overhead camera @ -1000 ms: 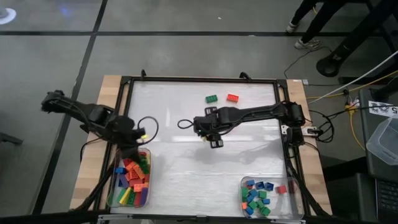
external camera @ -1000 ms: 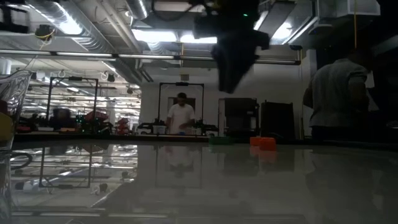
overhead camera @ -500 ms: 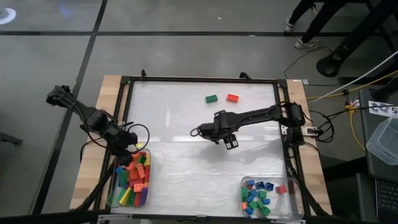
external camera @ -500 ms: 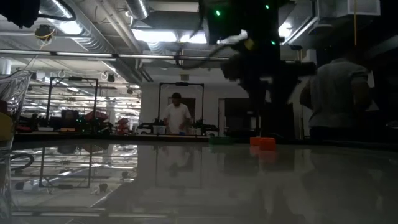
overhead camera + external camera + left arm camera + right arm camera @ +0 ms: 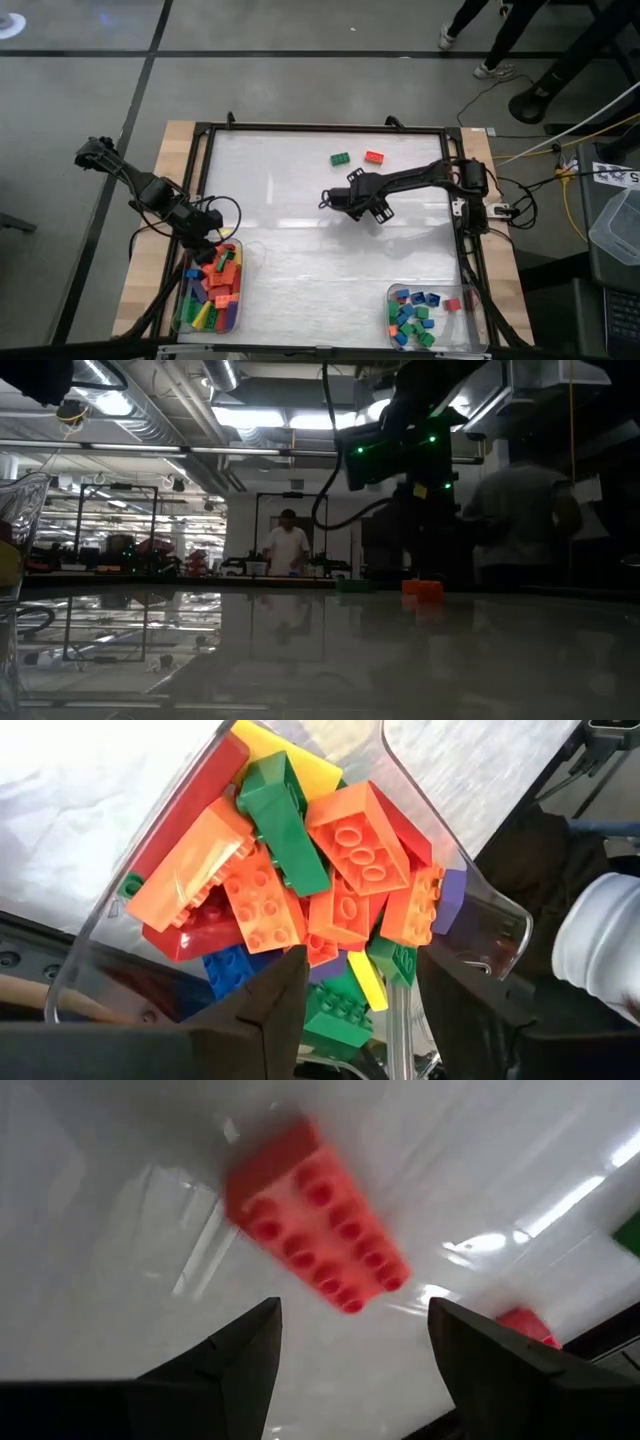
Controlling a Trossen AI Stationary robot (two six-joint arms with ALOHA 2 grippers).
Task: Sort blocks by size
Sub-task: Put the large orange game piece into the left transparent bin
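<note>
- My left gripper (image 5: 350,1005) has pulled back, fingers apart and empty over the left tray (image 5: 236,300) of long blocks (image 5: 300,870).
- My right gripper (image 5: 375,208), open, has come down over a red block nearer than the red block (image 5: 375,157) and green block (image 5: 341,158) on the table's far side; next pick.

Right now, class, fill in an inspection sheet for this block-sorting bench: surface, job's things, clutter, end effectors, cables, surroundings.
Surface: white table, glossy, black frame.
Job's things: left tray piled with long blocks; right tray holds small blocks; a green block and a red block lie loose at the far edge, another red block nearer in.
Clutter: nothing seen.
End effectors: left end effector open, empty, over the left tray; right end effector open, empty, over the nearer red block.
Cables: loops on both arms; yellow cable right of the table.
Surroundings: people behind the table.
</note>
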